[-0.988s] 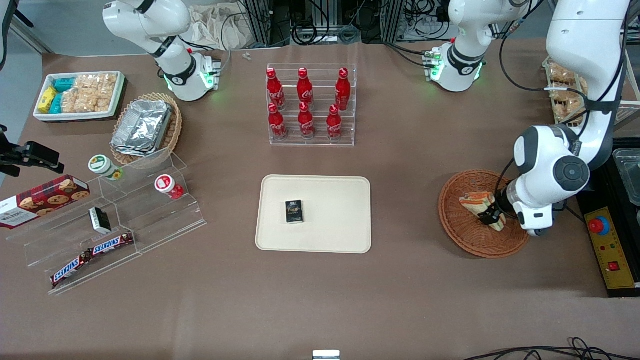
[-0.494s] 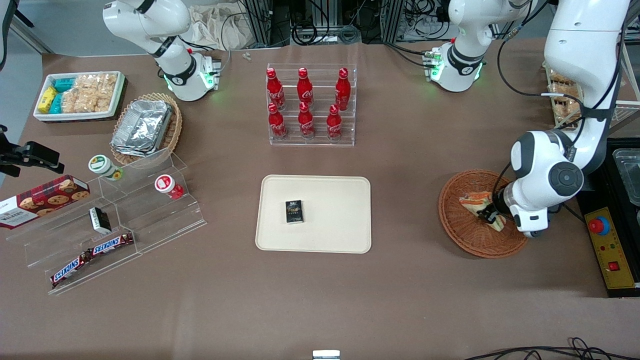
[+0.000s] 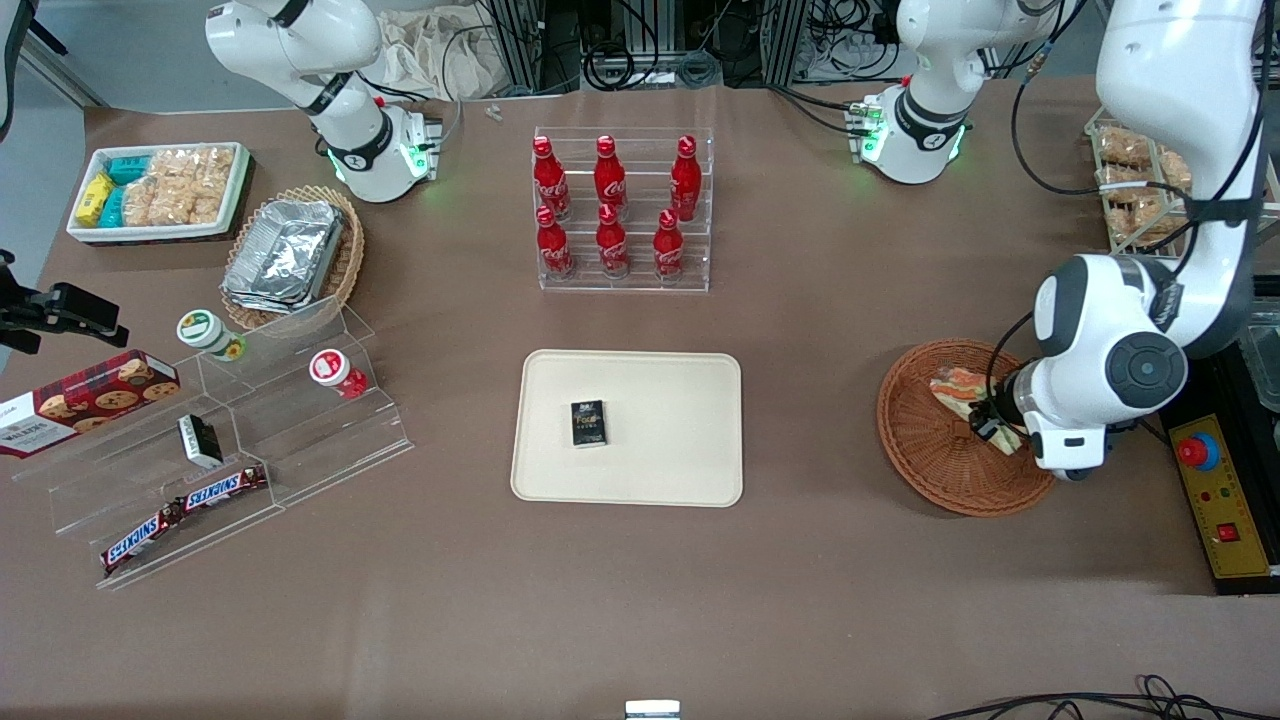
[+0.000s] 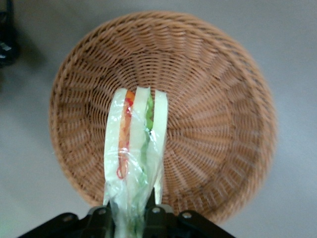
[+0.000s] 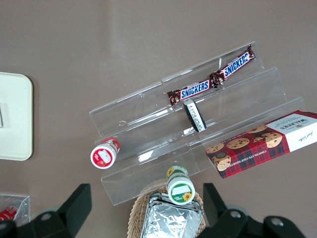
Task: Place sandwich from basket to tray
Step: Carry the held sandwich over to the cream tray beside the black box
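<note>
The sandwich (image 3: 962, 392), a wrapped wedge with orange, green and white layers, is held above the reddish-brown wicker basket (image 3: 925, 455) toward the working arm's end of the table. My left gripper (image 3: 990, 425) is shut on the sandwich near its narrow end. In the left wrist view the sandwich (image 4: 134, 148) hangs from the gripper (image 4: 130, 218) over the basket (image 4: 213, 119), lifted clear of its floor. The cream tray (image 3: 660, 440) lies mid-table with a small dark box (image 3: 589, 423) on it.
A clear rack of red cola bottles (image 3: 622, 210) stands farther from the front camera than the tray. A clear stepped shelf (image 3: 230, 440) with snack bars, cups and a cookie box lies toward the parked arm's end. A control box (image 3: 1222, 500) sits beside the basket.
The gripper has risen with the sandwich, lifting it off the basket floor and shifting it slightly farther from the front camera. The basket and tray have not moved.
</note>
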Controlling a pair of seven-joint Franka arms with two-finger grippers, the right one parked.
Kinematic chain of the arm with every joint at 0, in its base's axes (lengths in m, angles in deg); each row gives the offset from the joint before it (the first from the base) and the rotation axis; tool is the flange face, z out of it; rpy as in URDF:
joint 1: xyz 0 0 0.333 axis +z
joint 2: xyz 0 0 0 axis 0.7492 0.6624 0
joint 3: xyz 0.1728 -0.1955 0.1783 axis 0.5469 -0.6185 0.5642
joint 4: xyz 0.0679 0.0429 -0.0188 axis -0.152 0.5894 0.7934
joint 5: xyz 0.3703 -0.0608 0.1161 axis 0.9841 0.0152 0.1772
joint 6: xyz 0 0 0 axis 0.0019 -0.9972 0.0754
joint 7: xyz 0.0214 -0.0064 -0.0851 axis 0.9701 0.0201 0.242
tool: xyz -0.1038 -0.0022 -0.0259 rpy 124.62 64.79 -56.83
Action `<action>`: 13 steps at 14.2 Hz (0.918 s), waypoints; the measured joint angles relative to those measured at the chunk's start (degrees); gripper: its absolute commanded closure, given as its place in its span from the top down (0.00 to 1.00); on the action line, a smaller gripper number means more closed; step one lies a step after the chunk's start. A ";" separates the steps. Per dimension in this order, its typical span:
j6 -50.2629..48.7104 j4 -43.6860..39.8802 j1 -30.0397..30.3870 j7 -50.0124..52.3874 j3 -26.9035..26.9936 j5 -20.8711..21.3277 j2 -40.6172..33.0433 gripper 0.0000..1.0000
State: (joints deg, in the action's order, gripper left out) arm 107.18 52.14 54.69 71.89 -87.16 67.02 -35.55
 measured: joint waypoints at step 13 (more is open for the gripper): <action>-14.08 -13.90 -14.17 1.72 -18.42 -1.24 4.78 0.00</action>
State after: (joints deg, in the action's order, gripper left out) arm 93.10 38.25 40.52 73.61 -105.58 65.78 -30.77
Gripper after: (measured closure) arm 0.846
